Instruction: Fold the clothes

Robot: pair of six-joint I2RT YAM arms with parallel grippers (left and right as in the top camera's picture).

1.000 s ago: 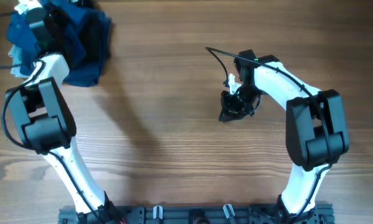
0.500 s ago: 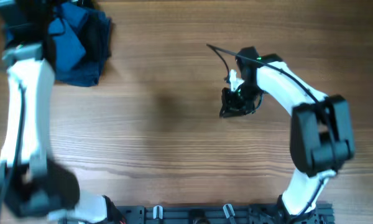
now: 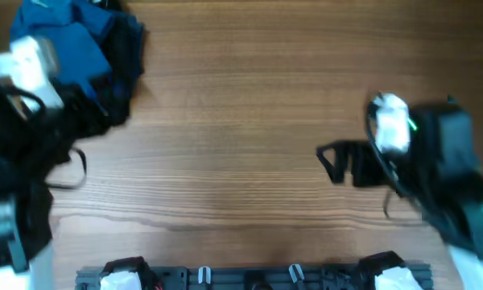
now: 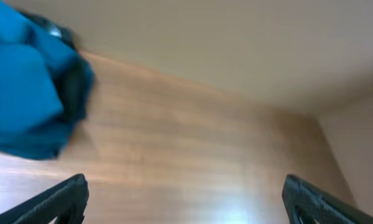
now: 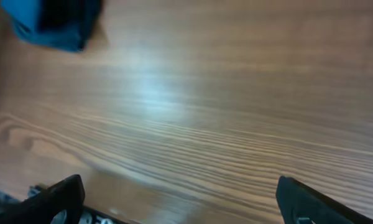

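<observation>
The clothes (image 3: 61, 35) lie bunched in a mid-blue heap at the table's far left corner. They also fill the upper left of the left wrist view as clothes (image 4: 22, 93), and show small at the top left of the right wrist view as clothes (image 5: 31, 18). My left gripper (image 4: 186, 202) is open, with bare wood between its fingers (image 4: 62, 199), and stands apart from the heap. My right gripper (image 5: 180, 202) is also open and empty. From overhead, the right gripper (image 3: 336, 161) is a dark blur at the right, pointing left.
A darker navy garment (image 3: 125, 50) lies against the right side of the blue heap. The wooden table (image 3: 241, 97) spreads between the arms. A mounting rail (image 3: 249, 278) runs along the near edge. Both arms are motion-blurred.
Both grippers have opened. The left arm has pulled off the heap toward the near left. The right arm has swung from the table's middle up and to the right.
</observation>
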